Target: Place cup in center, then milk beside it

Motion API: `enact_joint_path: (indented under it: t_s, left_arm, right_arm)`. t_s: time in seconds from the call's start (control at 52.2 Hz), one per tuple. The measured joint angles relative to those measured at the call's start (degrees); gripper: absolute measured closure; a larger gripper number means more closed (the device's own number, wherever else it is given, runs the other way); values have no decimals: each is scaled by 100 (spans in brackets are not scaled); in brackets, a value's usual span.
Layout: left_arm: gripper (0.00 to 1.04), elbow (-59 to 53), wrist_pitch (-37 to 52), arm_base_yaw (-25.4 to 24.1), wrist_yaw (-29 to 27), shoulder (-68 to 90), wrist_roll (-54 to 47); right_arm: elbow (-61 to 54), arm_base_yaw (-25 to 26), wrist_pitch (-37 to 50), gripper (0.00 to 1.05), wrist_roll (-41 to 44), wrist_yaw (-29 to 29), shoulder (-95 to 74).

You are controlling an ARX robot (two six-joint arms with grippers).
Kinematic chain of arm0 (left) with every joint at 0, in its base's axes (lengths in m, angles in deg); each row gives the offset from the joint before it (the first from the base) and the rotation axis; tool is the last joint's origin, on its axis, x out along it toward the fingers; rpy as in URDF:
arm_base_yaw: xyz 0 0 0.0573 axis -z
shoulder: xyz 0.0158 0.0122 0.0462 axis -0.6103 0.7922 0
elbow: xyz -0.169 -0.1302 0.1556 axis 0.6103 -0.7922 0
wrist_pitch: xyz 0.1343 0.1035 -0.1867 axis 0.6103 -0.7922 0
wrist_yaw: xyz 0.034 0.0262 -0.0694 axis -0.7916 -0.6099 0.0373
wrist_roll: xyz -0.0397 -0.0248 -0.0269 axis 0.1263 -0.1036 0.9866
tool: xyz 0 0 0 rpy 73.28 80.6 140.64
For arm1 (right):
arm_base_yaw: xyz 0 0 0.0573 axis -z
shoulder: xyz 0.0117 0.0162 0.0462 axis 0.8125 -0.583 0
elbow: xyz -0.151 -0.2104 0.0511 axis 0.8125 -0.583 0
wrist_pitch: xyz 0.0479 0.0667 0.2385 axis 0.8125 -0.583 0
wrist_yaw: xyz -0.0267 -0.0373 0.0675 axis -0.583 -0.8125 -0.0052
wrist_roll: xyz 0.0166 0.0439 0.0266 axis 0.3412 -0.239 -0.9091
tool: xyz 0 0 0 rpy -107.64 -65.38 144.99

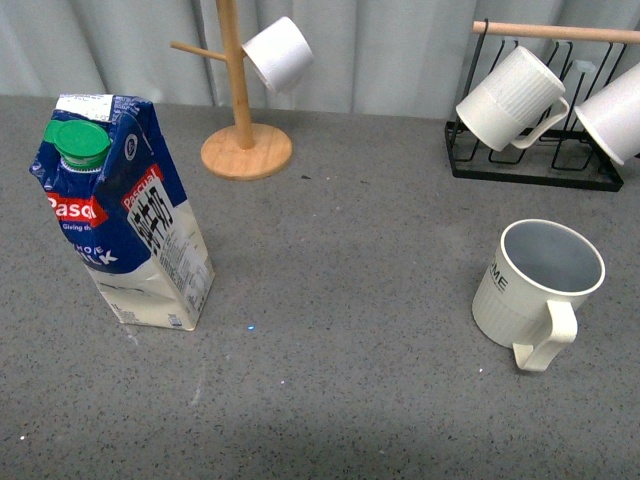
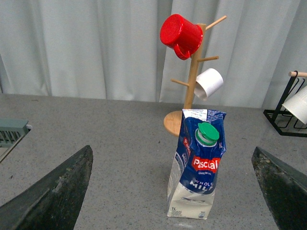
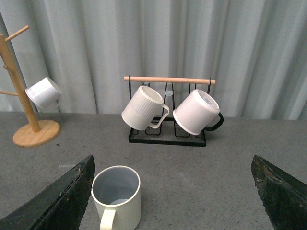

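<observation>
The cup (image 1: 535, 285) stands upright on the right of the grey table, handle toward the front, dark lettering near its rim. In the right wrist view the cup (image 3: 117, 196) sits just inside one finger of my open right gripper (image 3: 172, 201), with nothing held. The milk (image 1: 125, 215), a blue-and-white carton with a green cap, stands on the left side. In the left wrist view the milk (image 2: 197, 163) stands ahead between the wide-spread fingers of my open left gripper (image 2: 172, 196). The centre of the table (image 1: 340, 270) is bare grey speckled surface. Neither arm shows in the front view.
A wooden mug tree (image 1: 240, 90) at the back holds a small white cup (image 1: 278, 52) and a red mug (image 2: 180, 34). A black wire rack (image 1: 535, 165) at the back right carries a ribbed white mug (image 1: 510, 98) and another white mug (image 1: 615, 110).
</observation>
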Motion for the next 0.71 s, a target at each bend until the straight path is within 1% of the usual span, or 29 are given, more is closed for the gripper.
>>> enact_joint_path:
  t_s: [0.708]
  left_arm:
    - [7,0,0,0,0,0,0]
  right_arm:
    - [0,0,0,9,2,0,0]
